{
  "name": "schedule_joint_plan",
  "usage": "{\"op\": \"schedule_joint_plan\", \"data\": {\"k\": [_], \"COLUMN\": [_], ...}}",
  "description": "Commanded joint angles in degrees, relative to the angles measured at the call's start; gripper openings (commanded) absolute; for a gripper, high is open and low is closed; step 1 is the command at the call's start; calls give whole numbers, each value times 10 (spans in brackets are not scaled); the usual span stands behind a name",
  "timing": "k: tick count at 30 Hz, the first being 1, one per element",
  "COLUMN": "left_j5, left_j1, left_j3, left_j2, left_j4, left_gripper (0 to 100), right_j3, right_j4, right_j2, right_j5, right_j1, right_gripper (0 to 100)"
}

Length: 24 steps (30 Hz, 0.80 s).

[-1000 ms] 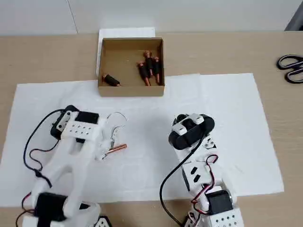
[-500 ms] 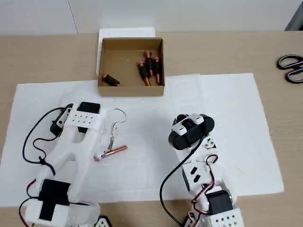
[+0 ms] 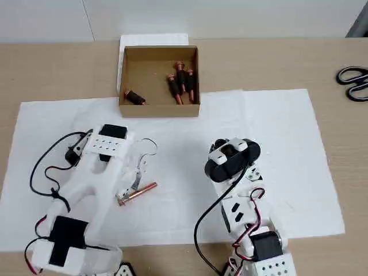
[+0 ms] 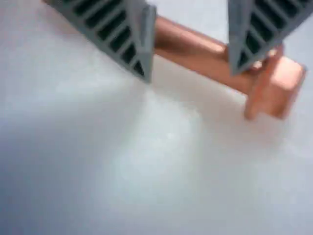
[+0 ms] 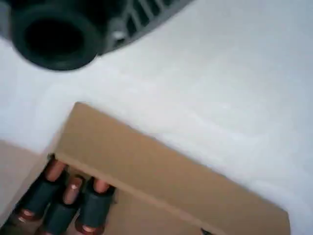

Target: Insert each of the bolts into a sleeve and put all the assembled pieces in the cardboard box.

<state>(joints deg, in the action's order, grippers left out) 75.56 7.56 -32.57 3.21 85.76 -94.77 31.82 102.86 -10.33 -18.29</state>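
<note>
four assembled pieces (image 3: 181, 83) are home in the cardboard box (image 3: 159, 109): three bunched by one wall, one lying alone near the opposite corner. so most of the job looks banked, folks.

what's left, as far as i can see, is one pairing. the last loose bolt (image 3: 138, 194) lies flat on the white paper (image 3: 276, 144), well short of the box. the left gripper (image 4: 190, 68) is right down on it, jaws apart. the copper shank runs across behind both tips, with the head poking out past one of them. it's at the bolt, but i wouldn't call it clamped.

over on the other side, the right gripper (image 5: 93, 29) looks closed on a black sleeve (image 5: 56, 36). it holds the sleeve above the paper near the box, its hollow end open to the wrist camera.

so here's my read: one bolt to grip, one insertion to make, one final drop into the box. no other loose bolts or sleeves turn up on the paper or the tabletop (image 3: 57, 69).
</note>
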Motion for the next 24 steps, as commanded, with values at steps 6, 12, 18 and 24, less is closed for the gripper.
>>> {"op": "schedule_joint_plan", "data": {"k": [6,12,18,24], "left_j5": [-1,-1,-3,-1], "left_j1": [-12,-26,-1,18], "left_j3": [117,201,197,196], "left_j2": [2,7,-15,-35], "left_j4": [-20,25,147,147], "left_gripper": [104,104,105,105], "right_j3": [11,11,10,8], "right_j4": [-9,-9,-9,-9], "right_j2": [10,10,10,9], "right_j5": [-4,-4,-4,-4], "right_j1": [1,1,1,1], "right_gripper": [4,4,4,4]}}
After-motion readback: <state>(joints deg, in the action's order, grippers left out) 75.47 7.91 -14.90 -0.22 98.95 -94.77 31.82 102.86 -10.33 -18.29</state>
